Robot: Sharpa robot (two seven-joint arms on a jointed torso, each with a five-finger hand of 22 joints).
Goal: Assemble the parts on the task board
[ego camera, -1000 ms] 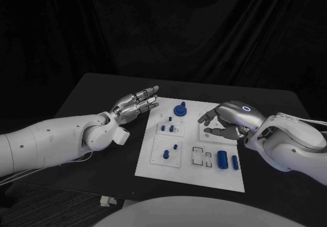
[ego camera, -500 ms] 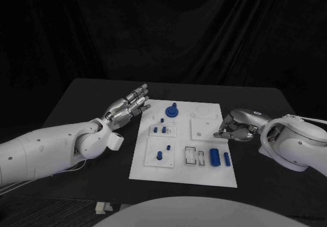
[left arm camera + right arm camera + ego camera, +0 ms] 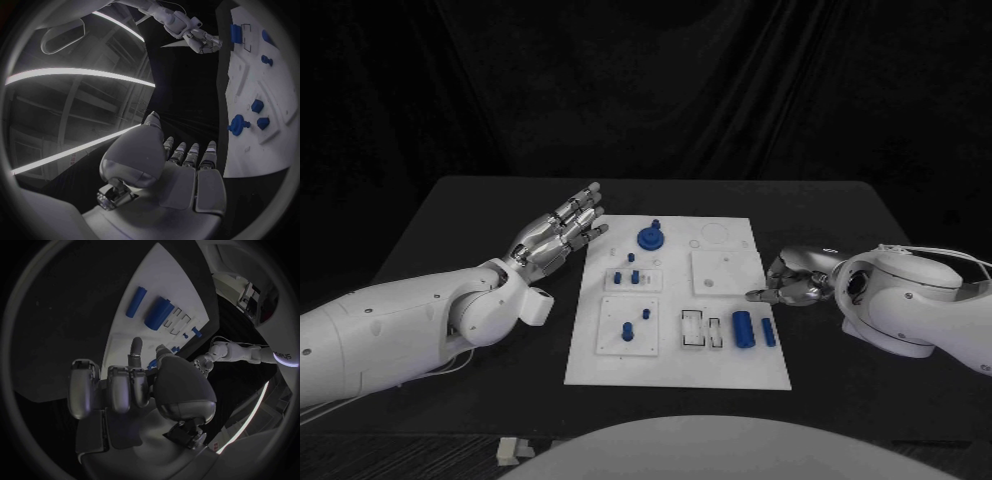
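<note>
The white task board (image 3: 678, 355) lies mid-table. On it a blue round knob part (image 3: 651, 238) stands near the far edge. Small blue pegs (image 3: 629, 277) sit in the left plates, and two blue cylinders (image 3: 743, 328) lie near the right front. My left hand (image 3: 560, 232) hovers beside the board's far left corner with its fingers stretched out and apart, holding nothing. My right hand (image 3: 790, 280) is at the board's right edge, fingers curled in, with nothing visible in them. From the right wrist, the right hand (image 3: 131, 390) faces the cylinders (image 3: 159, 313).
The black table (image 3: 473, 220) runs around the board, with bare surface on both sides. A square white plate (image 3: 721, 270) on the board lies just left of my right hand. The left wrist view shows the board (image 3: 250, 100) and the right hand (image 3: 201, 40) far off.
The camera has shifted. My right hand has drawn back from over the square white plate to the board's right edge and curled its fingers. The left hand keeps its open pose.
</note>
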